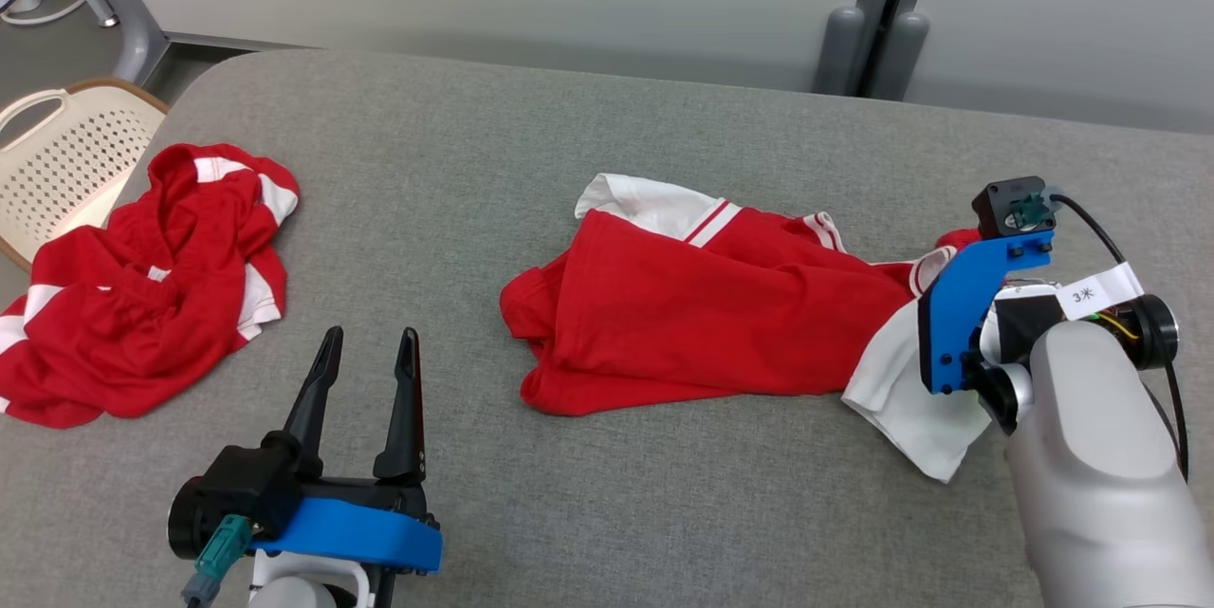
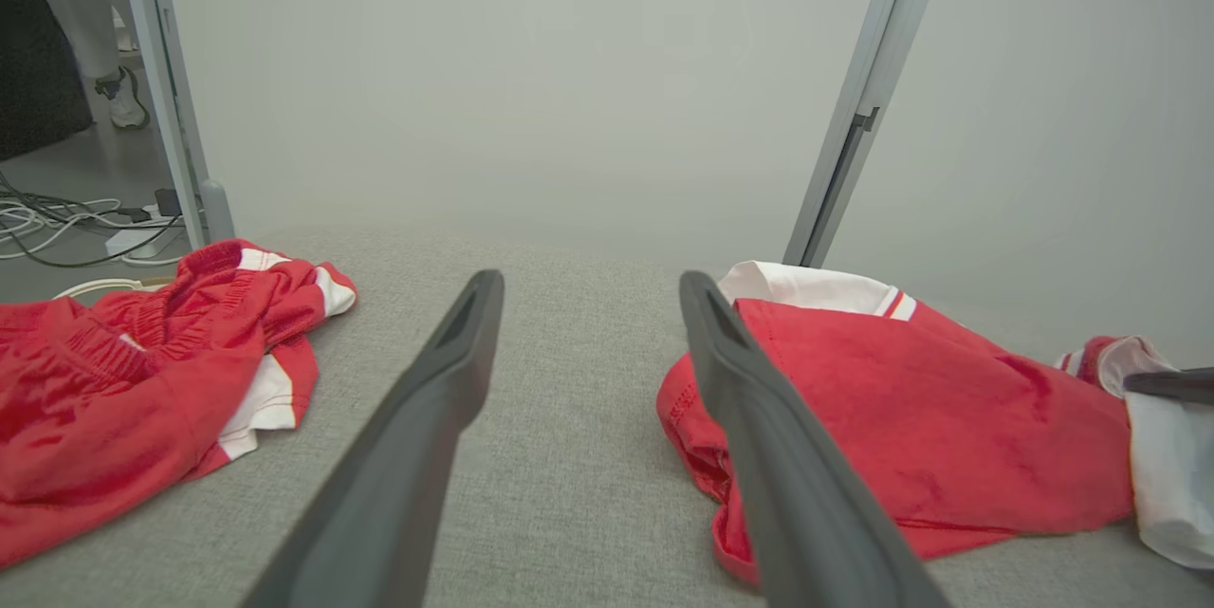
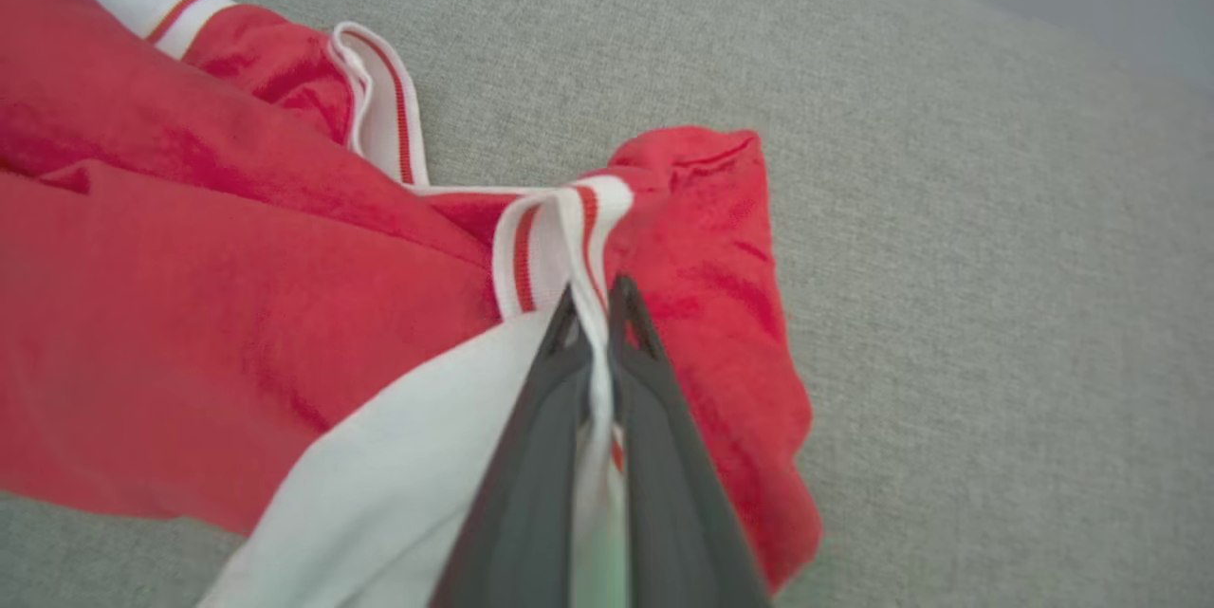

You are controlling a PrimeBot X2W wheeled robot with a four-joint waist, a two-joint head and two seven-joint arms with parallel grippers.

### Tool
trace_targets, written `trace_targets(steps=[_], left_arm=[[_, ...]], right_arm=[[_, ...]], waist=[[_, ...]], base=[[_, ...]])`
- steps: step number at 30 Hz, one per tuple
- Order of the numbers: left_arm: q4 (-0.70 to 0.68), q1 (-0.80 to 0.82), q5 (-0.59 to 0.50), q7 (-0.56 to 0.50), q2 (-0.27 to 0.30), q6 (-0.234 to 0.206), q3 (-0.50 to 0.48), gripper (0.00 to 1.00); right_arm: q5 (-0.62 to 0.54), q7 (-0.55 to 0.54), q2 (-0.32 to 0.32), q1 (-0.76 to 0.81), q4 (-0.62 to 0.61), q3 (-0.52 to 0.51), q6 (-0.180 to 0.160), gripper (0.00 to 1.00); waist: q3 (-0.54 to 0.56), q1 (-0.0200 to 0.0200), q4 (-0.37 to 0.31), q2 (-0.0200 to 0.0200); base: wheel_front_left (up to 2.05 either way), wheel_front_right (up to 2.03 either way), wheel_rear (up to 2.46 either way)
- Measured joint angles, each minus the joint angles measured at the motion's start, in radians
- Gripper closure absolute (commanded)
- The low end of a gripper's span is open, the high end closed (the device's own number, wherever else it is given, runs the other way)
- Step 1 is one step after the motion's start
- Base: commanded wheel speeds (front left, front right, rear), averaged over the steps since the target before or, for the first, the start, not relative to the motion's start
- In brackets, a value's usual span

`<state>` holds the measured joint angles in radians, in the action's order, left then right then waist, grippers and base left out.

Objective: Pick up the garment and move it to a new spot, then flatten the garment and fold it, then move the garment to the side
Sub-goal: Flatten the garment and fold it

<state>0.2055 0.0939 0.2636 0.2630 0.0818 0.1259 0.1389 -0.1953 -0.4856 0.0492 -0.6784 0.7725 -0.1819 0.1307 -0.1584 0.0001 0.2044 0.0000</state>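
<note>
Lying middle-right on the bench (image 1: 569,134), the soft, floppy garment (image 1: 702,314) is pinched at its striped edge by the right pincer (image 3: 596,304) — the left pincer (image 1: 368,371) is spread wide, empty.

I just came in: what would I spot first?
The red-and-white cloth shirt lies spread across the middle of the grey padded table, its striped white edge pinched in the right hand. A second crumpled red-and-white garment sits at the table's left end, near the open left hand.
</note>
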Motion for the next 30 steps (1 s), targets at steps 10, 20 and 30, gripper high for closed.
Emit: trace_targets(steps=[10,20,30], left_arm=[[-0.003,-0.003,-0.004,0.000,0.001,0.000,-0.016,0.00],[-0.022,-0.034,-0.009,0.000,0.006,-0.001,-0.044,0.00],[-0.026,-0.044,-0.010,0.000,0.007,-0.001,-0.057,0.00]], right_arm=[[0.227,0.184,0.000,0.043,-0.081,-0.011,0.000,1.00],[0.496,0.249,0.000,0.407,-0.335,-0.076,0.000,1.00],[0.457,0.264,0.000,0.568,-0.478,-0.125,0.000,0.00]], waist=[[0.016,0.0000,-0.036,0.0000],[0.037,0.0000,-0.121,0.0000],[0.051,0.0000,-0.178,0.0000]], base=[[0.00,0.00,0.00],[0.00,0.00,0.00],[0.00,0.00,0.00]])
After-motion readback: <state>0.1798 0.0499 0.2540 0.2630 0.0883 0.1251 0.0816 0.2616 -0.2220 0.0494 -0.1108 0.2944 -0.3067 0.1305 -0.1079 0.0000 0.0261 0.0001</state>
